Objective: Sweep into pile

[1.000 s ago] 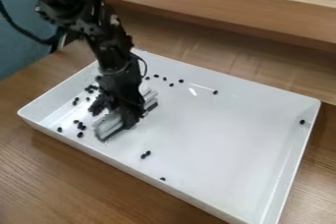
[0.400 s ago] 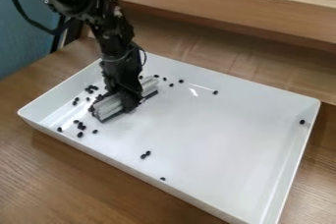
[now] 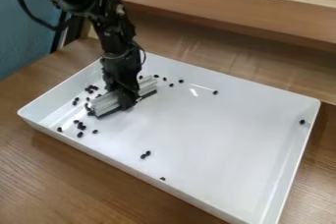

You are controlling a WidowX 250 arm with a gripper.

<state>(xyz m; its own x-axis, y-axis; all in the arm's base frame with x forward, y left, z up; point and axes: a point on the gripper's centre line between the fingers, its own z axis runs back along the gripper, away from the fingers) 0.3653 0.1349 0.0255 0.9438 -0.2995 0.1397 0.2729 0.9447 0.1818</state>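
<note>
My gripper point(image 3: 126, 101) hangs low over the left part of the white tray point(image 3: 216, 134), shut on a pale metal bar point(image 3: 105, 103) with a dark lower edge. The bar lies slantwise, near the tray floor. Black beans point(image 3: 81, 126) are scattered at the tray's left end, several of them beside the bar. Others dot the back side point(image 3: 181, 81), a pair point(image 3: 146, 154) rests nearer the front, and single ones are at the front wall point(image 3: 162, 179) and right wall point(image 3: 302, 122). Whatever lies behind the bar is partly hidden.
The tray's raised walls surround the bar. It stands on a brown wooden table point(image 3: 59, 179), with a raised wooden ledge point(image 3: 230, 9) behind. A blue-grey surface point(image 3: 26, 36) shows at the upper left.
My gripper and the bar have moved back and slightly left, away from the tray's front wall. A bean near the left front, earlier hidden, now lies exposed.
</note>
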